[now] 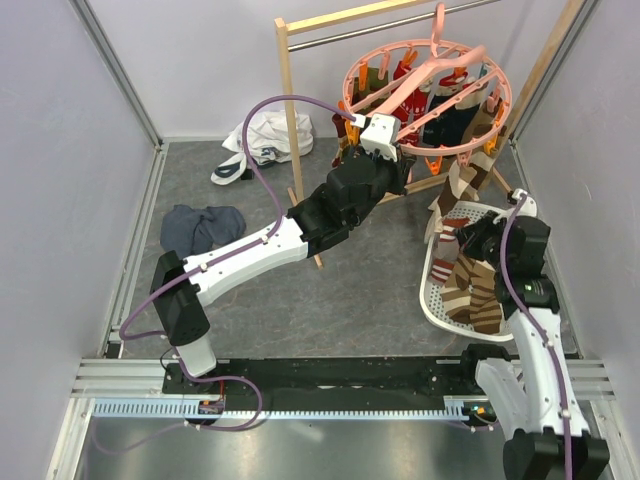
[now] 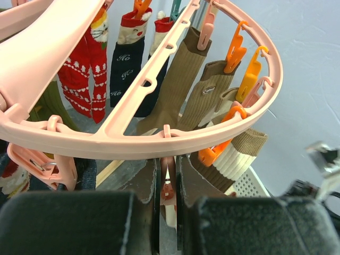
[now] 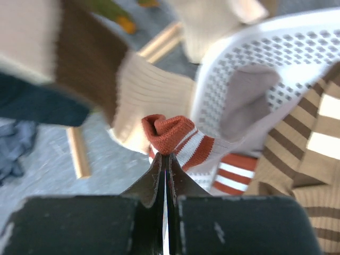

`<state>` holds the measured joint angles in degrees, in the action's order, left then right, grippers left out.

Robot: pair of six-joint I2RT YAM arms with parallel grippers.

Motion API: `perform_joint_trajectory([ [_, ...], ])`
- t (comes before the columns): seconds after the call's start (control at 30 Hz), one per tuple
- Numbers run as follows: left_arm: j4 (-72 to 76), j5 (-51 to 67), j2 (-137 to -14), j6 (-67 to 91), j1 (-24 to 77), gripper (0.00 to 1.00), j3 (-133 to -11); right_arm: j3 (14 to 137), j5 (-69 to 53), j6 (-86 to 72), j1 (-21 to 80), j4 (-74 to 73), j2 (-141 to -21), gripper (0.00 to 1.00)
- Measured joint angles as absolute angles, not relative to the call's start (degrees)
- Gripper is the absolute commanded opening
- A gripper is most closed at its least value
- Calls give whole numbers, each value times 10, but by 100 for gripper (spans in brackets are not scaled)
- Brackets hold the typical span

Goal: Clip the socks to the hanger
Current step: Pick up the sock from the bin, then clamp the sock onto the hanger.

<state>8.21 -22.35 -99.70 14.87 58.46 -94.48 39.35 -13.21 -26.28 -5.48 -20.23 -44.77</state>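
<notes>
The hanger (image 1: 418, 76) hangs by its hook from the rail (image 1: 291, 110) at the far right of the bench (image 1: 350, 300), with its ring tilted. Socks (image 2: 175, 90) are already pegged round it in red, navy, olive-brown and cream-and-brown, on pink and orange clips. The left hand (image 2: 168, 178) reaches up under the near side of the ring. Its fingers (image 2: 143, 186) are squeezed almost together on a pink clip (image 2: 168, 190) that dangles just below the rim, and nothing else is in its grasp. The right hand (image 3: 164, 159) is low at the right, at the edge of a white basket (image 3: 239, 69) that stands on the bench below the hanger. Its fingers are closed tight, pinching the bunched cuff of a rust-and-white striped sock (image 3: 172, 135). The cuff stands up above the fingertips and the rest of the sock trails back into the basket. More brown-and-cream striped ones (image 1: 478, 295) lie in the basket beside it, and one long brown-and-cream sock on the hanger hangs down close to the basket's far rim. The two hands are well apart, the left up at the ring and the right down by the basket. On the far left of the bench lie a white garment (image 1: 268, 135) and, nearer, a dark cloth (image 1: 200, 225).
</notes>
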Motion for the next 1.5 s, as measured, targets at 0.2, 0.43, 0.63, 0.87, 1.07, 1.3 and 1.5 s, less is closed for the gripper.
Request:
perform_joint_trajectory([
  [0.2, 78, -223, -995, 149, 585, 2, -945, 406, -183, -237, -51, -244, -367, 0],
  [0.43, 75, -223, -994, 149, 585, 2, -946, 465, -248, -188, -21, -271, -347, 0],
  [0.63, 73, -223, -993, 149, 585, 2, -946, 530, -343, -161, -6, -238, -379, 0],
  [0.87, 69, -221, -987, 149, 585, 2, -946, 535, -438, -198, 8, -100, -439, 0],
  [1.07, 70, -215, -984, 149, 585, 2, -946, 528, -479, -225, 25, -12, -495, 0],
  [1.3, 76, -204, -984, 150, 585, 2, -945, 490, -493, -241, 32, 46, -526, 0],
  [1.5, 79, -194, -984, 149, 585, 2, -945, 454, -492, -266, 32, 93, -537, 0],
])
